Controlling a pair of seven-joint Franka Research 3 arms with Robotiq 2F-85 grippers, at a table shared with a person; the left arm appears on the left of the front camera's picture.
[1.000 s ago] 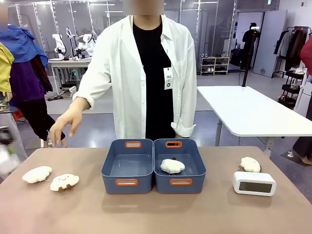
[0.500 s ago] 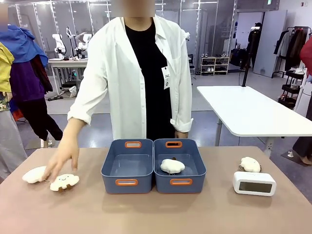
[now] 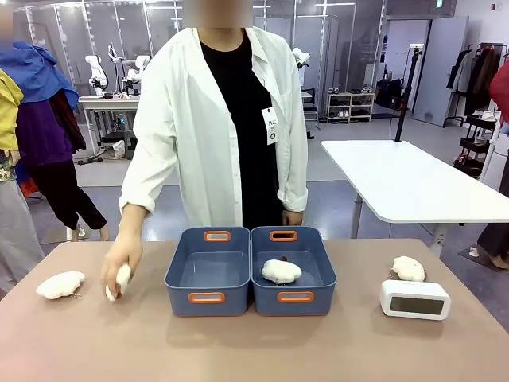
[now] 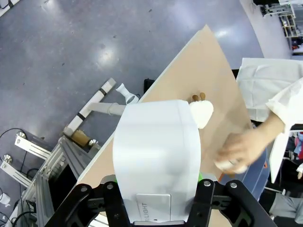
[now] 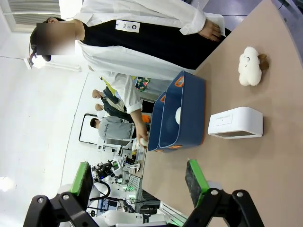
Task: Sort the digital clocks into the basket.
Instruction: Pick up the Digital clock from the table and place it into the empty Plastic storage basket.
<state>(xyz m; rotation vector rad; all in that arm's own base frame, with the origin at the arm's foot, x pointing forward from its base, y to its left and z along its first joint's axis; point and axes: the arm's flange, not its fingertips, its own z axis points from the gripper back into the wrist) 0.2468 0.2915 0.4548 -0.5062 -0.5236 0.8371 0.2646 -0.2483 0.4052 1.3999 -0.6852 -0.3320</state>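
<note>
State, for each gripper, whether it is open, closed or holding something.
Left gripper: closed on a digital clock.
Right gripper: open, holding nothing.

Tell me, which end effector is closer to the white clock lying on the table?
Right. The right end effector hangs open facing that clock on the table's right side. The left end effector is by the table's left end, shut on a second clock.
</note>
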